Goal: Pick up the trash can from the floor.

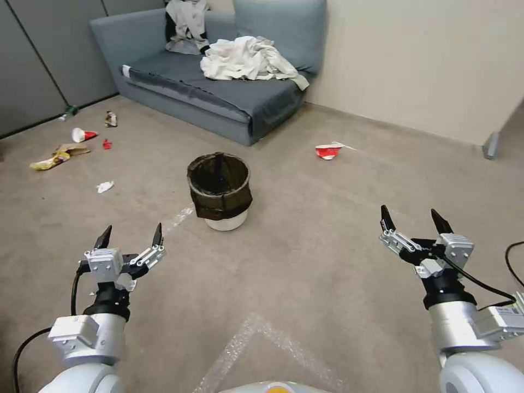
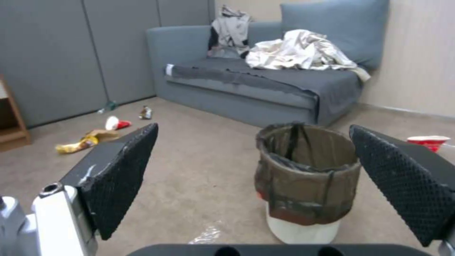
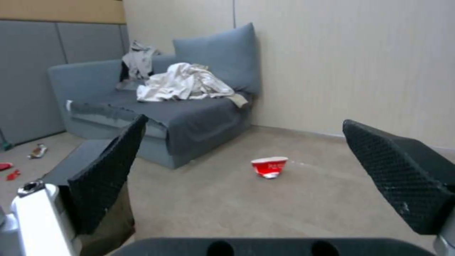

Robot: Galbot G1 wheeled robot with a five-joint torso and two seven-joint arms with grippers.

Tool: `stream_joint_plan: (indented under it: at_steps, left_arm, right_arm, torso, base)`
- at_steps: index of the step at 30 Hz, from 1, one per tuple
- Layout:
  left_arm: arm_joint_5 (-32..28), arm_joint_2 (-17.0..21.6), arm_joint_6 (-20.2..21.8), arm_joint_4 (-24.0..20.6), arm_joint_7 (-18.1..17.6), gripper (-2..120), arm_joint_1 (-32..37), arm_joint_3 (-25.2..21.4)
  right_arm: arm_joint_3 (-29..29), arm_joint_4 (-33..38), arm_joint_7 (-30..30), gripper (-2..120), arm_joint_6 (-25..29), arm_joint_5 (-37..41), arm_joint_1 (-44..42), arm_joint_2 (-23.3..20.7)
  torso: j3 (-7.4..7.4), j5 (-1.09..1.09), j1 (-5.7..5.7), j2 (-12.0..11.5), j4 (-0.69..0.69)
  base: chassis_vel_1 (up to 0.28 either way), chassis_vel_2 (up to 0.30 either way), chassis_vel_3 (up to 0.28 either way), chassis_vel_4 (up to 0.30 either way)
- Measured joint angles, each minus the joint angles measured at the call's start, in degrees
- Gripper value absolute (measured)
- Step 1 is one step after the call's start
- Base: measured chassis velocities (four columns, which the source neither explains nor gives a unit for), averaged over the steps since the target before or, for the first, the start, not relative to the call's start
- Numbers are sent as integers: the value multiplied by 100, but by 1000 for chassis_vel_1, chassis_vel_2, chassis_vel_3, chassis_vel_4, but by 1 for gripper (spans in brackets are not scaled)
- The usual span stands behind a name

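Round white trash can [image 1: 220,192], crinkled dark liner, on carpeted floor [image 1: 305,256]; left hand [image 1: 131,236], right hand [image 1: 412,218] both released.

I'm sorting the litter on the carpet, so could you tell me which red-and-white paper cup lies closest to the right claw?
The crushed cup right of the trash can, near the sofa's corner; the other cup lies far left by the grey panels.

one trash can [image 1: 220,191]; one crushed red-and-white paper cup [image 1: 328,150] at two o'clock of it; one sofa [image 1: 207,87]; two grippers, left gripper [image 1: 131,236] and right gripper [image 1: 412,219].
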Motion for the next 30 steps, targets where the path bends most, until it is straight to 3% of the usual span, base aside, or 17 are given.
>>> stream_joint_plan:
  at_steps: [20,30]
  left_arm:
    - [47,9,-132,79,-66,100,-33,-4]
    - [89,6,-156,115,-66,100,-56,-6]
  right_arm:
    - [14,-171,-309,100,227,24,37,-5]
    - [8,-181,-336,100,227,21,37,2]
  torso:
    - [-1,0,0,0,0]
    - [0,1,0,0,0]
  base:
    - [5,6,8,7]
    - [-134,130,123,-125]
